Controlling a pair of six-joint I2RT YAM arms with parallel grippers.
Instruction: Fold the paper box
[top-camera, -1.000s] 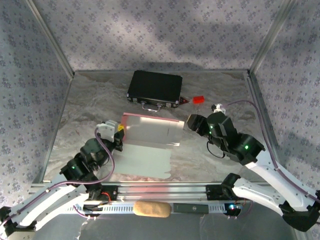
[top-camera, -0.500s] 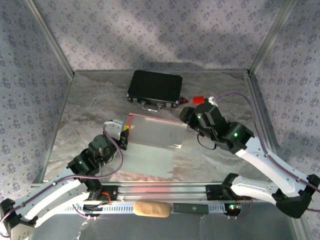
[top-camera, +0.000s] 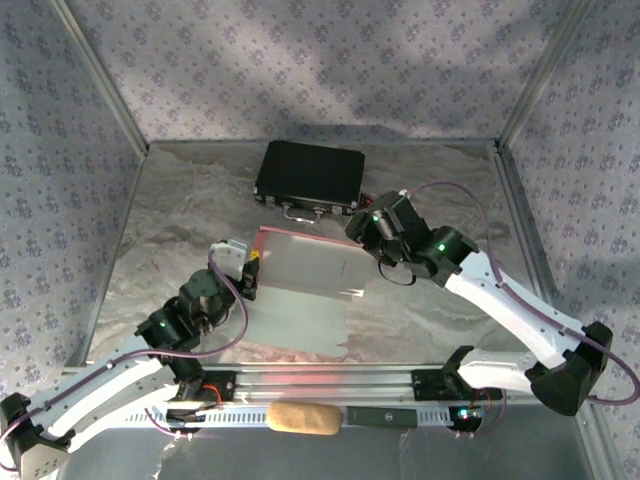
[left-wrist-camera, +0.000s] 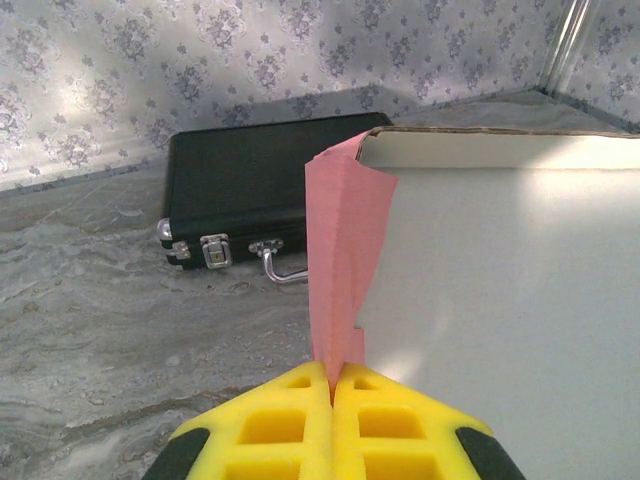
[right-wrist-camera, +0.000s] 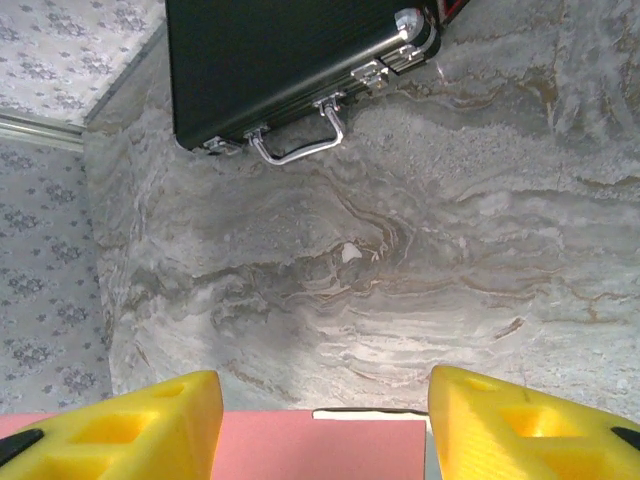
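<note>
From my seat at the controls I see the box (top-camera: 310, 262) in the middle of the table (top-camera: 170, 230), between the two arms and just in front of the black case (top-camera: 308, 175). Its far panel is tilted up, pale inner face toward the top camera and a thin pink edge along the far side, while a paler part of the sheet lies flat on the near side. The left gripper (top-camera: 245, 270) sits at the box's left end. On the left wrist camera its yellow fingers (left-wrist-camera: 280, 420) are pressed together on a folded pink strip of the card, which rises straight up from the pinch, with the white inside of the panel stretching off to the right. The case lies behind it, latches and handle facing me. The right gripper (top-camera: 362, 232) is at the box's far right corner, close to the case. On the right wrist camera its fingers (right-wrist-camera: 520, 420) stand well spread, and the pink edge of the card lies between them at the bottom of the view. I cannot tell whether either finger touches the card. Beyond them is bare marbled table and then the case.
</note>
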